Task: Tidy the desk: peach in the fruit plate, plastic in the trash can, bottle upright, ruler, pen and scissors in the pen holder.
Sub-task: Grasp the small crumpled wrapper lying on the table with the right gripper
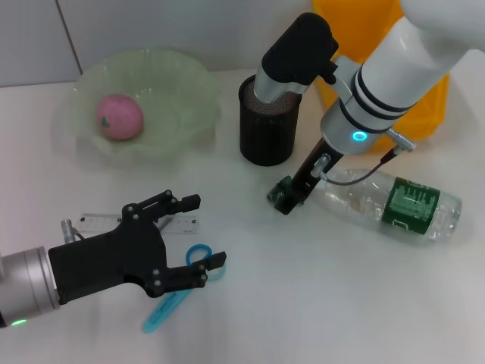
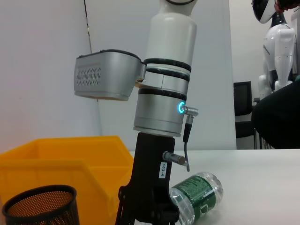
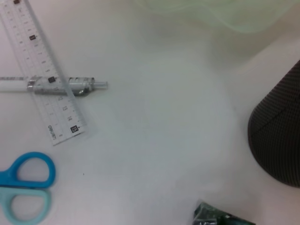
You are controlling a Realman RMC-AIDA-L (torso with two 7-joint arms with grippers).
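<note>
Covering the whole work area was a white desk (image 1: 303, 303) set against a pale wall, with a yellow bin (image 1: 356, 30) at the rear and a second white robot (image 2: 279, 42) across the room. Lying on its side near the right gripper (image 1: 286, 196), whose finger state could not be told, was the bottle (image 1: 394, 203); the peach (image 1: 119, 117) sat in the fruit plate (image 1: 178, 83) beside the black mesh pen holder (image 1: 267, 125). Spread wide, the left gripper (image 1: 198, 231) hovered over the ruler (image 3: 44, 70), blue scissors (image 1: 170, 307) and pen (image 3: 61, 85).

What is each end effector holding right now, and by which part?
The left end effector holds nothing and hangs open above the scissors; the right end effector sits by the bottle neck, grip unclear, so whether it holds anything can't be told.
</note>
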